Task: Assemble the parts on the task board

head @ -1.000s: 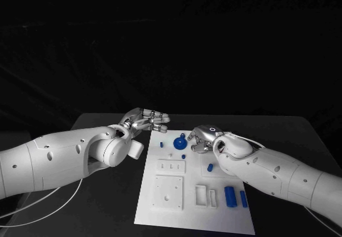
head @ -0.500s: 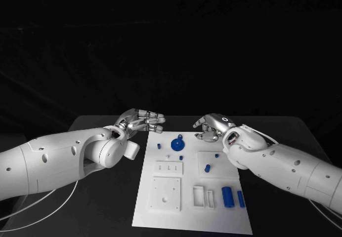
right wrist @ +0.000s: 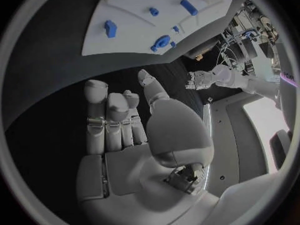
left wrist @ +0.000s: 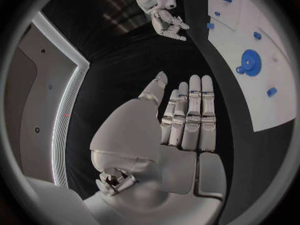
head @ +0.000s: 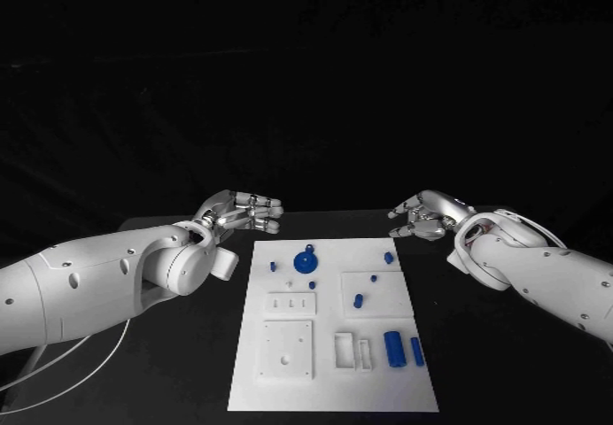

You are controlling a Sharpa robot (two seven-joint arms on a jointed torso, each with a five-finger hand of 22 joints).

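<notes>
The task board point(head: 335, 354) is lying flat in the middle of the black bench point(head: 511, 354), its long side running away from the robot. At its near end two blue cylinders point(head: 393, 347) are lying beside pale rectangular slots, with a square white plate point(head: 288, 349) lying to their left. Further up, a smaller blue peg point(head: 359, 301) is sitting on a raised square, and beyond it the round blue disc point(head: 308, 262) is resting near the far edge, with small blue pegs on either side of it.

Both hands are hovering off the board at its far corners, holding nothing. The left hand point(head: 243, 211) is showing its fingers point(left wrist: 187, 115) straight and side by side in the left wrist view; the right hand point(head: 428, 214) is showing its fingers point(right wrist: 109, 120) curled in and empty.

The risk, as I judge it, is lying in the next reach: the pegs are small and closely spaced, so a hand coming down slightly off could be knocking a neighbour over or nudging the light board askew on the bench.
</notes>
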